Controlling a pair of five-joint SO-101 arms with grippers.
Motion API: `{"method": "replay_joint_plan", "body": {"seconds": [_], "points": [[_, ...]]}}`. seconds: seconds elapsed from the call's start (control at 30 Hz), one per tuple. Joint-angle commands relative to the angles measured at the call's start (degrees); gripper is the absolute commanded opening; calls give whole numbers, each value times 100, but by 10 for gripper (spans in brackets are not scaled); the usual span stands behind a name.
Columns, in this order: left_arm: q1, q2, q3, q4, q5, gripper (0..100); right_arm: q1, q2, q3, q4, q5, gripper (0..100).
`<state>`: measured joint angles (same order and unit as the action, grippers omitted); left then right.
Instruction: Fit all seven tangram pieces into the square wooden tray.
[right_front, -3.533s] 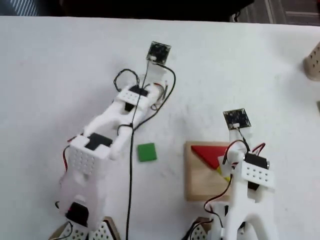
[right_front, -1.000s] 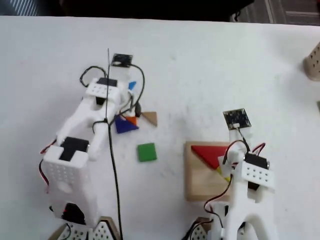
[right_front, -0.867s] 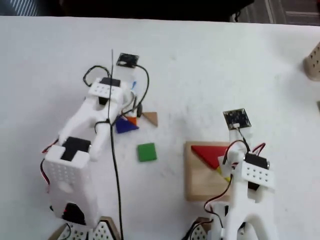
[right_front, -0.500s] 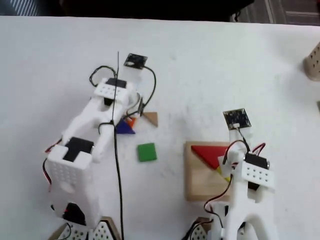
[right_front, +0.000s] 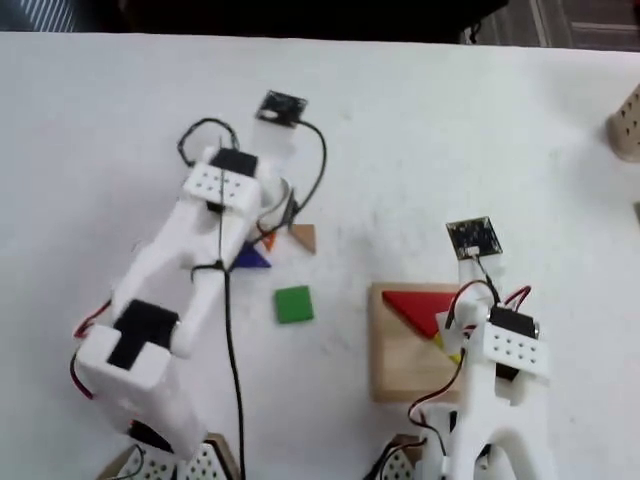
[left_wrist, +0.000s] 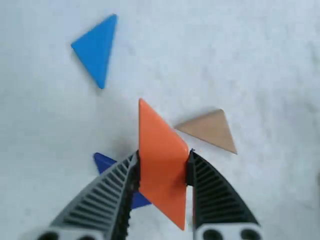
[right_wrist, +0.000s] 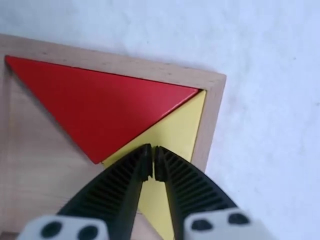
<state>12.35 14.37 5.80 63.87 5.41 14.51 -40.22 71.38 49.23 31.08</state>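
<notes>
- Left gripper (left_wrist: 162, 157): its fingers pinch the orange parallelogram (left_wrist: 157, 132) across its two long edges. This grip probably leaves the piece's flat face free to drop into the tray.
- Right gripper (right_wrist: 152, 156): its fingers are pressed together with nothing between them. It is poised over the yellow triangle (right_wrist: 177, 127), seemingly parked beside the tray work while the other arm fetches.
- Square wooden tray (right_front: 384, 388): it lies on the table in front of the right arm. The red triangle (right_wrist: 100, 102) sits against one rim, and the yellow triangle meets it along one edge in the corner. Placing the two large pieces first likely fixes the layout for the rest.
- Loose pieces: the light blue triangle (left_wrist: 97, 47), the tan triangle (left_wrist: 210, 131) and the green square (right_front: 294, 303) lie flat on the table, apart from the tray.
- Hard to read: the dark blue piece (left_wrist: 102, 162) is mostly covered by the orange parallelogram and one finger, so its outline is incomplete.
- Hard to read: whether the orange parallelogram is lifted or resting on the table cannot be told.
- Hidden: in the high view the right arm covers the tray's near corner, and the gripper cuts off part of the yellow triangle.
</notes>
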Motion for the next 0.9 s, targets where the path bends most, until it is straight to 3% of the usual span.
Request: {"method": "replay_joint_plan", "body": {"seconds": [0.0, 0.27, 0.53, 0.7, 0.87], "points": [[716, -708, 290, 88, -26, 20, -75, -57, 9, -22, 18, 18], [2018, -1402, 949, 44, -62, 20, 585, -66, -185, -4, -158, 17], [3081, -1490, 1776, -1284, -62, 20, 2044, -66, -510, -48, -299, 17], [3662, -1490, 2251, -1916, -62, 20, 3169, -66, -624, -611, 563, 17], [4013, -1490, 2435, -2207, -62, 20, 3705, -13, -624, -901, 993, 17]]}}
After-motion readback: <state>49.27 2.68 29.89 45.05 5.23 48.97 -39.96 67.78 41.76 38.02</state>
